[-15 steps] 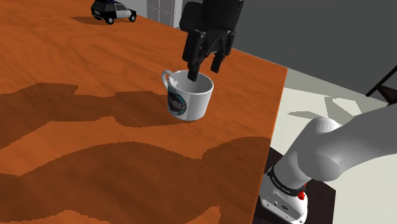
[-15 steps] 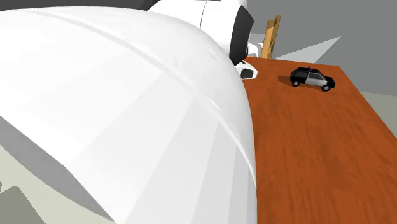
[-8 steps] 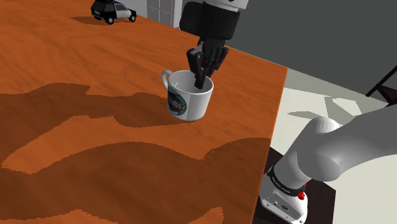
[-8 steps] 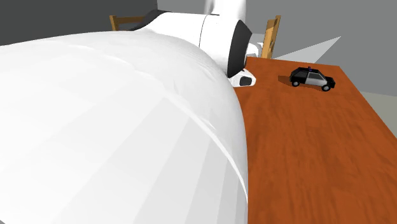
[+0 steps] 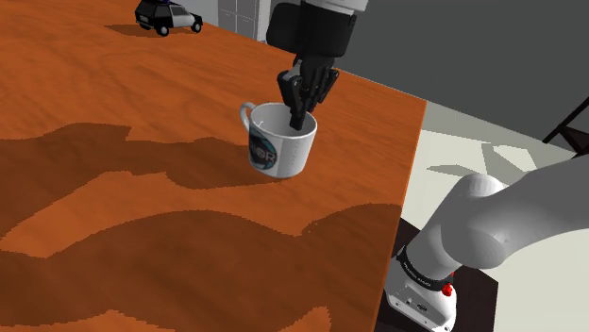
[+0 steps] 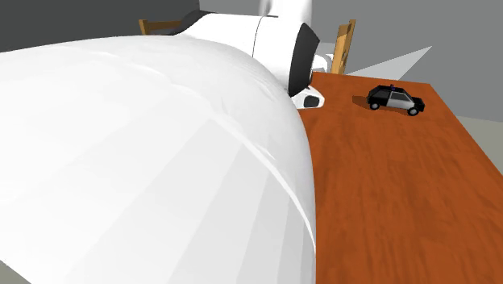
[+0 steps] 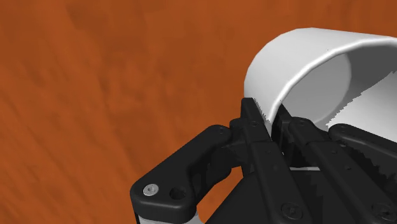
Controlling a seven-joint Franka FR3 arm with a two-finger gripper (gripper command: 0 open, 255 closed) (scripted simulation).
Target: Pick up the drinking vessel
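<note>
One mug, pinched by the rim

One white round mug with a dark round logo on its side (image 5: 279,148) sits upright on the reddish-brown wooden tabletop (image 5: 113,113), fairly near the edge on the shoulder view's right, with its handle turned toward that view's left. The all-black two-finger pincer (image 5: 297,110) comes down from above and is squeezed onto the mug's wall on the side away from the handle. In the wrist view you can see the pincer (image 7: 275,124) with one finger outside the white rim (image 7: 299,60) and the other inside it, wall clamped between them. A little black-and-white toy police car (image 5: 168,16) is parked well apart from the mug, toward the far end of the tabletop. The big white arm (image 6: 161,161) hogs the second exterior view, with the car (image 6: 395,98) past it.
</note>
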